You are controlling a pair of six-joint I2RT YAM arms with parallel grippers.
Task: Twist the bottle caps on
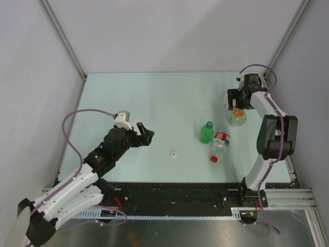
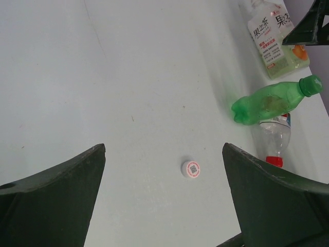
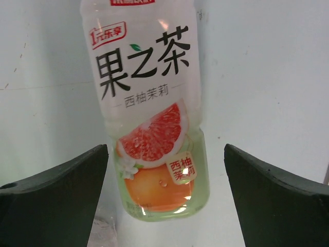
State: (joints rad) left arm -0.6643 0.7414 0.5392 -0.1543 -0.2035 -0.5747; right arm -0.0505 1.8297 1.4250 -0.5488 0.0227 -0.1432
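You appear to be on the last bottle. The small green plastic bottle (image 1: 206, 135) carries its green cap (image 1: 209, 124). Just beside it, the slim clear plastic bottle with the red-and-white label (image 1: 221, 141) lies on its side with a red cap (image 1: 214, 159) on its neck. You cannot judge from here how tightly either cap sits.

The small white round plastic screw cap (image 2: 190, 169) lies loose on the table, well apart from every bottle and straight ahead of your left gripper (image 1: 145, 133). That gripper's fingers are spread wide with nothing between them. Your right gripper (image 1: 237, 107) hovers at the far right over the wide clear plastic bottle with the white-and-red fruit label (image 3: 154, 118). Its fingers (image 3: 56, 195) are spread to either side and not touching the bottle. The bottle's mouth is hidden, so you cannot tell whether it is open.

Next, I would close the right gripper gently round the bottle's body, since thin plastic is likely to squash. The left must go down almost to the surface to pinch the low, flat cap by its rim. Seat the cap square on the thread before you turn it.

The pale mint-green matte table (image 1: 133, 98) shows faint scuffs. Plain pale grey walls (image 1: 169, 31) enclose it, with slim metal posts (image 1: 61, 36) at the corners.
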